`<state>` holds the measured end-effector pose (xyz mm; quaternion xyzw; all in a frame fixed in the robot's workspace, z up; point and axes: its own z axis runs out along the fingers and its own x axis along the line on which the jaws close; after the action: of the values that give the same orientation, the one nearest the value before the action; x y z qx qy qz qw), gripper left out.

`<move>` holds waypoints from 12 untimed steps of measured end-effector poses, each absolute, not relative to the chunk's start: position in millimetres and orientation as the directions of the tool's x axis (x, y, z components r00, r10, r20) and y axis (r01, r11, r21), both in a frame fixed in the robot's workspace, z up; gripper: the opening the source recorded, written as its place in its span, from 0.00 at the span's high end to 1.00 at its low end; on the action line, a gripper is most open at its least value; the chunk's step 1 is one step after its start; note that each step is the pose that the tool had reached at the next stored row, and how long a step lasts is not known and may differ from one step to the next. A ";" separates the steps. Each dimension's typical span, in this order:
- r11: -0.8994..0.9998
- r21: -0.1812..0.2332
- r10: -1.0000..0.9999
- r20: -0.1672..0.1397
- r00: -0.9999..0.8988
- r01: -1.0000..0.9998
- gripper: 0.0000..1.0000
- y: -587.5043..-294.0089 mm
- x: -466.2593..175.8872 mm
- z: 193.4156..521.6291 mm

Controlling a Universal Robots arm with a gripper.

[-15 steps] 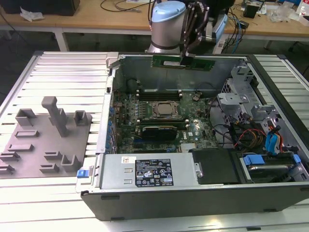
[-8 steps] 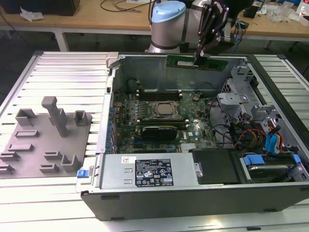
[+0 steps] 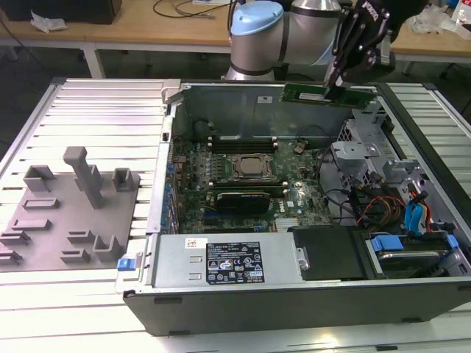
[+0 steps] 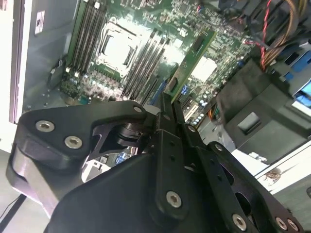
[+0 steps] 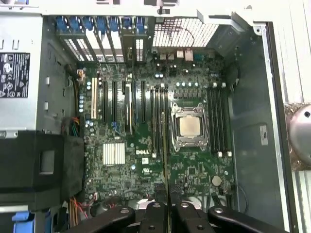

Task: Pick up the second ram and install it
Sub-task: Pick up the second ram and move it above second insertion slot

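My gripper [image 3: 335, 81] is shut on the second ram [image 3: 327, 95], a long narrow green board. It hangs level above the far wall of the open computer case [image 3: 294, 294]. In the second wrist view the ram [image 4: 193, 56] sticks out past the black fingers [image 4: 165, 116], over the motherboard. The first wrist view has the ram [image 5: 168, 160] edge-on as a thin line rising from the gripper [image 5: 167, 208]. That line falls over the memory slots [image 5: 159, 116] beside the processor socket [image 5: 188, 126]. The ram is well above the board and touches no slot.
A grey plastic fixture [image 3: 73, 213] with upright posts sits on the slatted table at the exterior view's left. Inside the case are the power supply [image 3: 228, 261], a black shroud [image 3: 327, 254], drive cages and loose cables [image 3: 383, 206]. Expansion slots [image 5: 114, 102] lie beside the memory slots.
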<state>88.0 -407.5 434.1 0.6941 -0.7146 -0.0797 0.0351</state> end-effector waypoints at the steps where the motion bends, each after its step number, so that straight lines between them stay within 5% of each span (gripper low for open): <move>1: 0.024 0.164 -0.998 -0.060 -0.034 -0.986 0.86 -407.5 93.8 434.1; 12: 0.024 0.182 -0.998 -0.060 -0.035 -0.983 0.86 -406.9 150.1 434.1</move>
<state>150.1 -406.9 434.1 0.6932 -0.7143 -0.0865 0.0422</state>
